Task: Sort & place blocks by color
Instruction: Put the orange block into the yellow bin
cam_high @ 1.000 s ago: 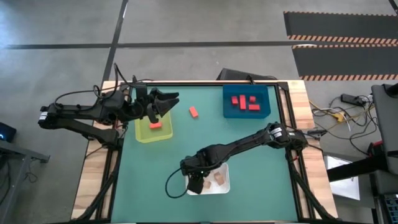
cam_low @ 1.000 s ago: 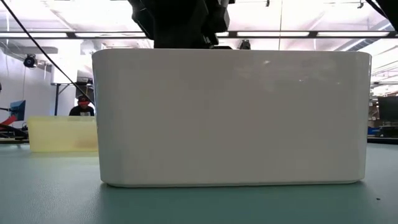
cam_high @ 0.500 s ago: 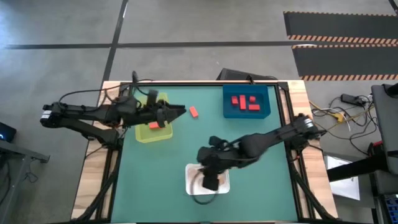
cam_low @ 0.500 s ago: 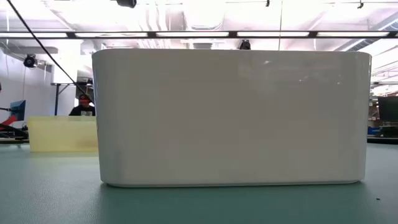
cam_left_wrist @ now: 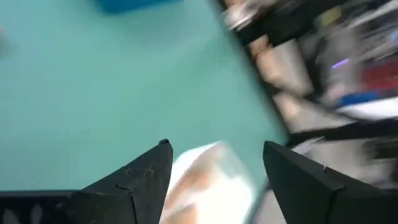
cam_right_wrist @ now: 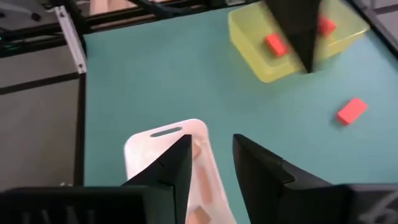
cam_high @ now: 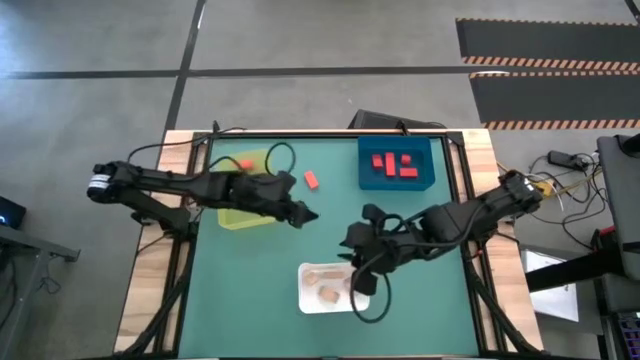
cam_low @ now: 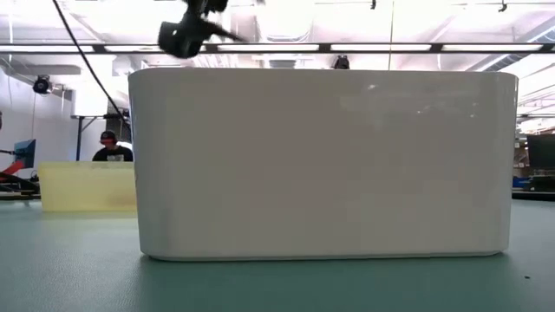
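Observation:
My left gripper (cam_high: 306, 216) hovers open over the bare mat between the yellow-green tray (cam_high: 230, 215) and the white tray (cam_high: 308, 300). My right gripper (cam_high: 361, 284) is open at the white tray's right end, with nothing between its fingers (cam_right_wrist: 211, 140). Three tan blocks (cam_high: 327, 294) lie in the white tray. Orange-red blocks (cam_right_wrist: 273, 45) lie in the yellow-green tray, and one orange-red block (cam_high: 311, 180) lies flat on the mat. Deeper red blocks (cam_high: 394, 164) sit in the blue tray (cam_high: 366, 180).
The green mat (cam_high: 260, 290) is bordered by a wooden frame (cam_high: 150, 280). In the low view the white tray's wall (cam_low: 321, 165) fills most of the picture, with the yellow-green tray (cam_low: 87, 186) behind it on the left. A person (cam_low: 108, 149) is in the room beyond.
My left gripper has swung from above the yellow-green tray toward the table's right and near side, out over the mat. My right gripper has moved from the white tray's left end across it to its right end.

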Tool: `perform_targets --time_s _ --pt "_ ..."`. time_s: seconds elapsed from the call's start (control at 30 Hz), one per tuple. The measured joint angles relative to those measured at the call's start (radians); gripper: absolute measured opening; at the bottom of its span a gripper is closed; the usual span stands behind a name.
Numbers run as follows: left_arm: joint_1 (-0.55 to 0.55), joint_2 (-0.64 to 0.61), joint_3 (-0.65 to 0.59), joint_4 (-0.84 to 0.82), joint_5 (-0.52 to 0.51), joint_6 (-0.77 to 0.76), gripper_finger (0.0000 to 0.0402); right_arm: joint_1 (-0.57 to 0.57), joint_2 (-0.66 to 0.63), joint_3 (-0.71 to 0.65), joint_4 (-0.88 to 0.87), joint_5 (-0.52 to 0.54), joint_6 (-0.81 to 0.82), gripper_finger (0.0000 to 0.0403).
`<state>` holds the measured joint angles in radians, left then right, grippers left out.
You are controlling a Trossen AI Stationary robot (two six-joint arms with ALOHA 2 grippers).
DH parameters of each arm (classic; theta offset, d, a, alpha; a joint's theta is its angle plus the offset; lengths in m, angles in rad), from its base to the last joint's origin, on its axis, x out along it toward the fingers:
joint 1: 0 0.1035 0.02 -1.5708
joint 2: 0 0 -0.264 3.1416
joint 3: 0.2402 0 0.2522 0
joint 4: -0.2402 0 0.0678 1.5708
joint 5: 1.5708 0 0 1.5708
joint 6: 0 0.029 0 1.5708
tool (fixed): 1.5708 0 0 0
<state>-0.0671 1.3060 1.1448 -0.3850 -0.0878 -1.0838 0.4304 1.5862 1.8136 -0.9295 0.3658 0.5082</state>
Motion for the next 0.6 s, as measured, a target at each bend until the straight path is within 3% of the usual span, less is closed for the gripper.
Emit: perform_targets --time_s 0.23,0.43,0.6 --pt "0.088 0.122 0.173 -0.395 0.031 0.059 0.0235 -0.016 -0.081 -0.064 -0.001 0.064 -0.012 0.0090" --pt "0.209 0.243 0.261 -0.435 0.031 0.191 0.0235 -0.121 -0.122 -0.065 0.031 0.090 -0.075 0.0073" --pt "0.297 0.329 0.262 -0.383 0.026 0.201 0.0235 -0.256 -0.138 -0.065 0.052 0.079 -0.129 0.0061"
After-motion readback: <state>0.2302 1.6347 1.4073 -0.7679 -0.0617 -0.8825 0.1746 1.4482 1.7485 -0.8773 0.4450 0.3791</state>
